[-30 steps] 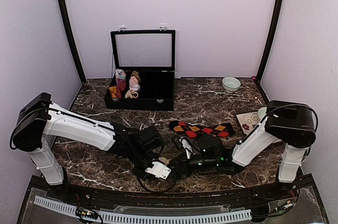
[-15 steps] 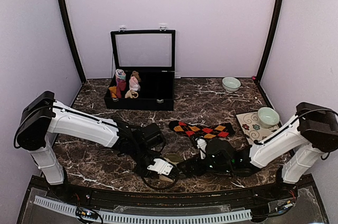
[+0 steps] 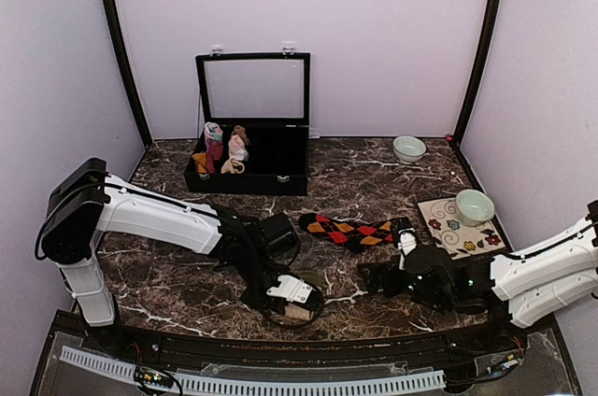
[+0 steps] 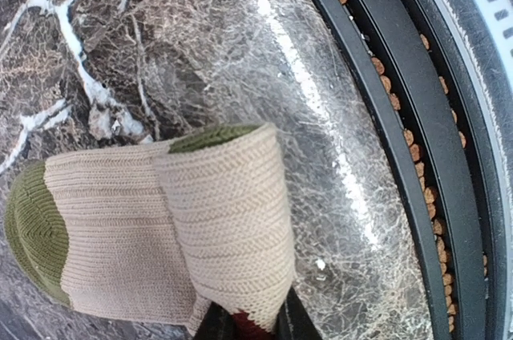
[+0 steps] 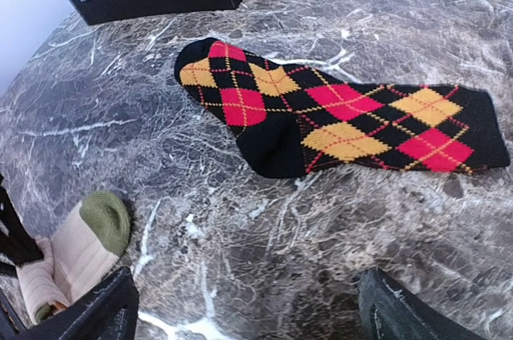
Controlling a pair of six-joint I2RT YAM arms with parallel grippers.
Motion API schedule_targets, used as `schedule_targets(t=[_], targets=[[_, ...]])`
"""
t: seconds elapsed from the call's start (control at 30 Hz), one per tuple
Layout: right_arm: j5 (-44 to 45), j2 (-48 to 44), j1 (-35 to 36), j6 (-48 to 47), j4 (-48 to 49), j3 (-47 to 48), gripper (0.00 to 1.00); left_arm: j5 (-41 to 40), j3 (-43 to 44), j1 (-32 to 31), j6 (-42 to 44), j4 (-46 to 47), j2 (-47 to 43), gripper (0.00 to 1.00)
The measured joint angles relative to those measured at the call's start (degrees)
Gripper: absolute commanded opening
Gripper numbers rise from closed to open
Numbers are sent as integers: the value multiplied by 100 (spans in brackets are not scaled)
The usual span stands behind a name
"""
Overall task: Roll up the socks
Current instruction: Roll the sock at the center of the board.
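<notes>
Quick progress check on the sock rolling. My left end effector [image 4: 247,321] is pinched tight on the cream sock [image 4: 168,220], down at the near edge of the tabletop [image 3: 168,286]. In the wrist view the sock is doubled over on itself at one end. There's a green patch at one end, a sliver of green at the fold and a bit of maroon right between my fingers. I'd call that one only folded over, with the toe part still flat and unrolled, and I can't tell if it would spring open once I let go.

My right end effector [image 5: 244,296] is spread wide with nothing in it, hovering low over the marble just on the near side of the argyle sock [image 5: 345,119]. That sock lies completely flat and stretched out in the middle of the tabletop, apart from the cream one and not started at all. I only see one layer of it, so I can't say whether it's a single sock or a stacked pair.

So barely started, I reckon. The cream sock needs rolling up and securing, and the argyle one needs rolling from scratch.
</notes>
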Motion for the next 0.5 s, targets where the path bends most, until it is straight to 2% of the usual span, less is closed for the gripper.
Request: schedule_targets(t=[0.1,0.2,0.5], targets=[[-133,-262,20,-332,374,-321,83,221,264,96,-96,-247,216,1],[-289,-280,446,-984,636,-490,81,503,597,197,-160,-590,476,1],[-308,835,2041,-2577,358,330,74,1733,1554,595,-173,-1655,1351,2]])
